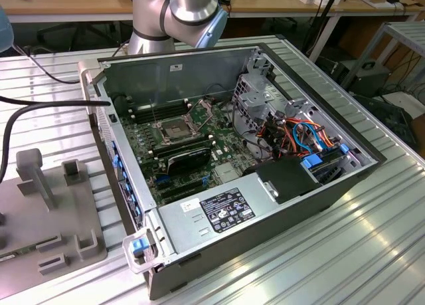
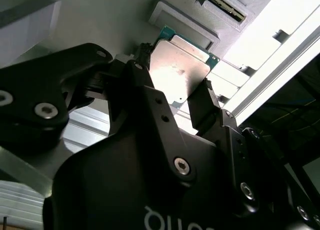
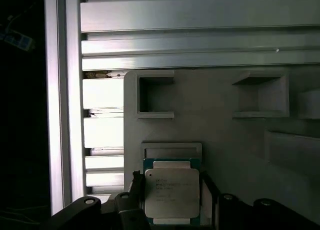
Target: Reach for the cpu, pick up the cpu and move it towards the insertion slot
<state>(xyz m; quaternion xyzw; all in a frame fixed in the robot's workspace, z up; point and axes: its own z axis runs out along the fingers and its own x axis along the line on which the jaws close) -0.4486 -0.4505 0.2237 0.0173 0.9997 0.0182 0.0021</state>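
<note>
The gripper [image 2: 174, 69] is closed on the cpu [image 2: 182, 72]. In both wrist views its two black fingers [image 2: 200, 102] lie against opposite edges of the chip, with the pale metal face [image 3: 172, 192] between them and turned toward the cameras. A thin green rim of board shows around that face. I cannot tell whether the cpu is already off the surface beneath it or still resting there.

Under the chip is a grey tray [image 3: 225, 135]. Just beside the cpu's far edge is a low raised frame [image 3: 172, 150] moulded into the tray. Farther along are two square open pockets [image 3: 156, 94], side by side and well apart from the chip. The cpu is near one edge of the tray. Past that edge run the ribbed aluminium slats of the counter [image 3: 175, 39], ending in a bright rail at the counter's edge.

In the exterior view the tray [image 1: 66, 212] lies on the counter [image 1: 332, 252] at the exterior view's left, next to an open computer case [image 1: 199, 59] that takes up the counter's middle. The slot [image 1: 174, 129] is on the board inside the case, toward the back wall. It has a dark centre and a silver frame, and its wire-edged flap is raised. The slot is well apart from the tray. The arm [image 1: 179, 9] rises behind the case at the counter's far edge.
</note>
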